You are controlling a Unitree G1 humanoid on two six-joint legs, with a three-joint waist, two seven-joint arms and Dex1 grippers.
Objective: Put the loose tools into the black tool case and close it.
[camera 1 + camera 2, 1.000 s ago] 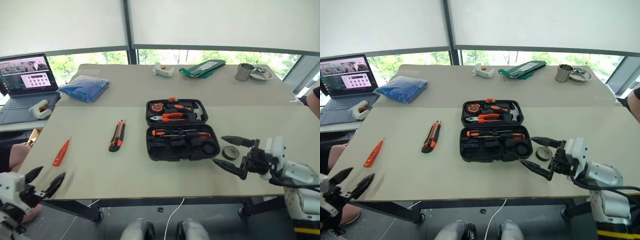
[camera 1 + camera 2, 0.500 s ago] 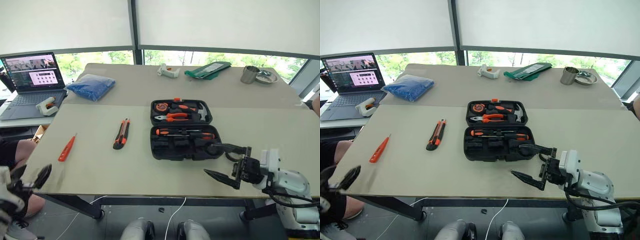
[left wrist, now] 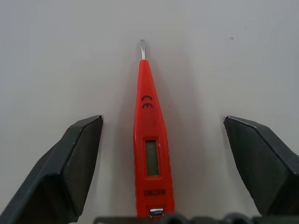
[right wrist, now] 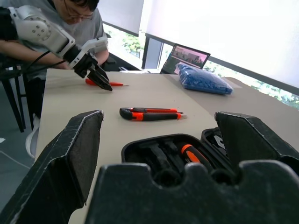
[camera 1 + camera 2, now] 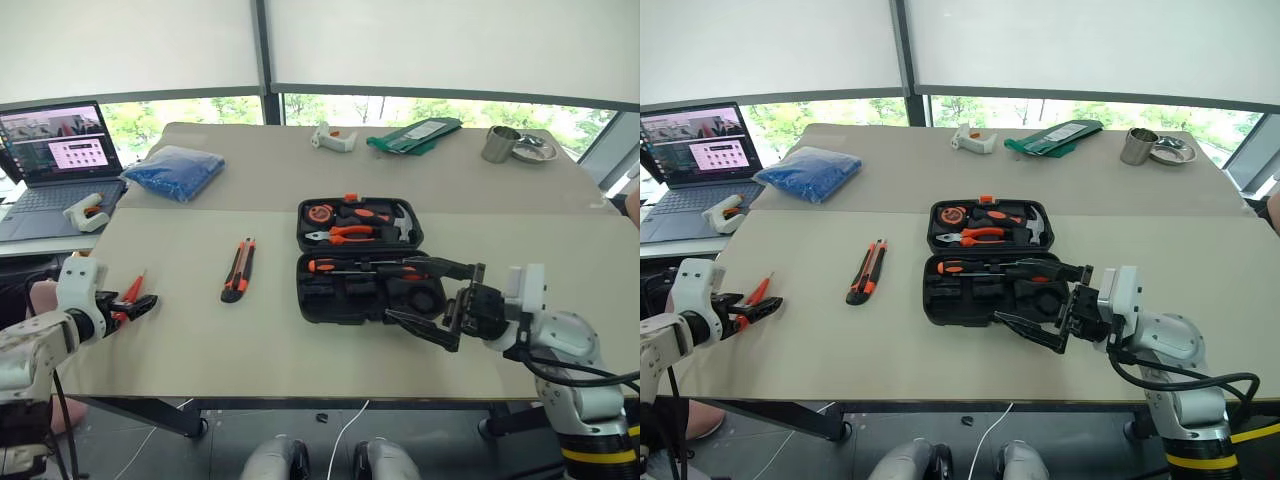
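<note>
— Small all-orange screwdriver (image 3: pixel 150 154): where is it, and which way does it point?
— Flat on the tabletop (image 5: pixel 300 350) near its left edge. In the left wrist view its long axis runs straight away from the wrist, metal tip at the far end, between the spread fingers (image 3: pixel 70 163) of the left end effector (image 5: pixel 130 308), which touch nothing.
— And the utility knife (image 5: pixel 237 270)?
— Between that screwdriver and the black tool case (image 5: pixel 365 260), lengthwise front to back.
— The case?
— Open at mid-table, lid half farther back, orange-and-black screwdrivers (image 5: pixel 360 267) lying crosswise inside.
— The right end effector (image 5: pixel 435 300)?
— Wide open, empty, at the case's front right corner, pointing left.
</note>
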